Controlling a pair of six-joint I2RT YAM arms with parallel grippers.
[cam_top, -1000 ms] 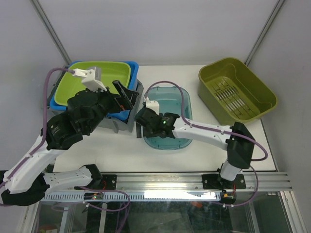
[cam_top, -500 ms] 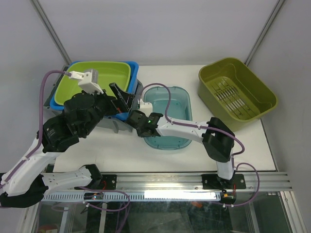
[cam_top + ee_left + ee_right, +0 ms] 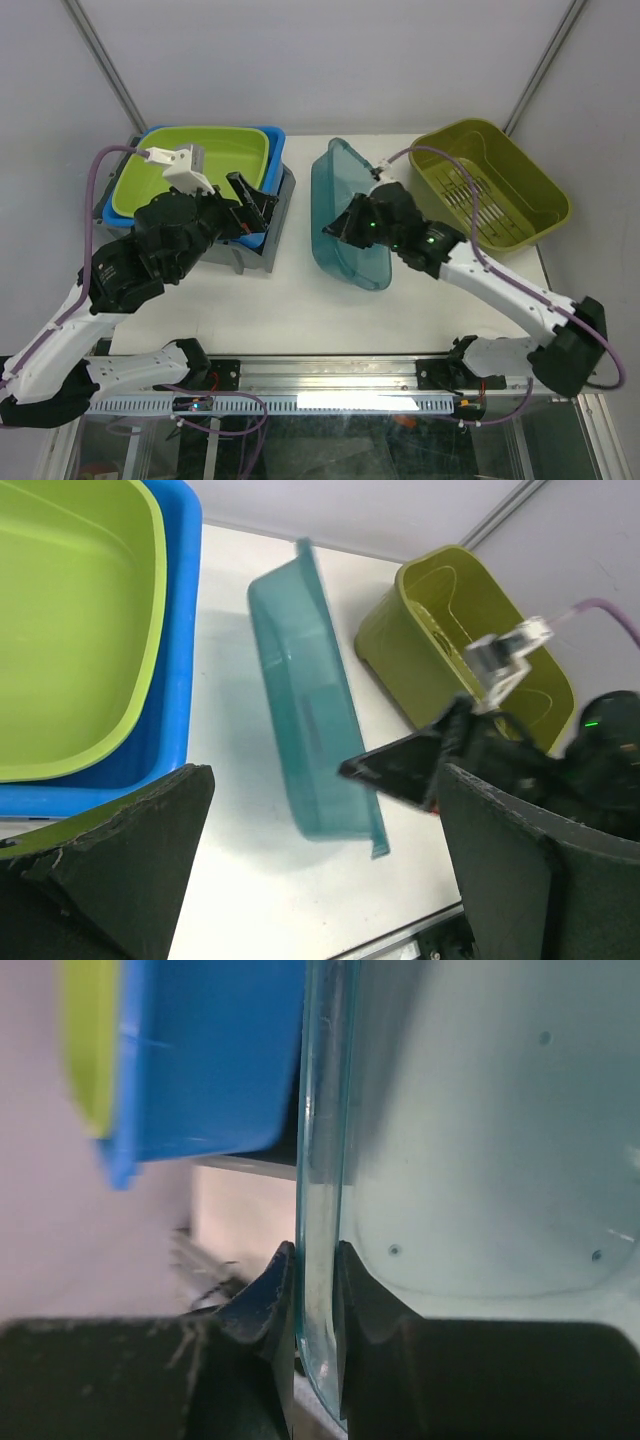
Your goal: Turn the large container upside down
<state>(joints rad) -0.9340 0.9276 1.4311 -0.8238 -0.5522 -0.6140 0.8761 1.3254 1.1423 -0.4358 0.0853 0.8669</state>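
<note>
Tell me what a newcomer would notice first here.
The teal container stands tipped up on edge in the middle, its rim pinched by the right end effector. At the far left sits a lime-green tub nested in a blue tub; at the far right, an olive basket.

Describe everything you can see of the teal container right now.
The teal container is a translucent plastic tub, rectangular with rounded corners and a thin flared rim. It is tipped steeply up on one long side, neither flat nor upside down, over the white table between the blue tub and the olive basket, touching neither. The right gripper has its jaws shut on the rim wall. Whether the lower edge rests on the table is unclear.
</note>
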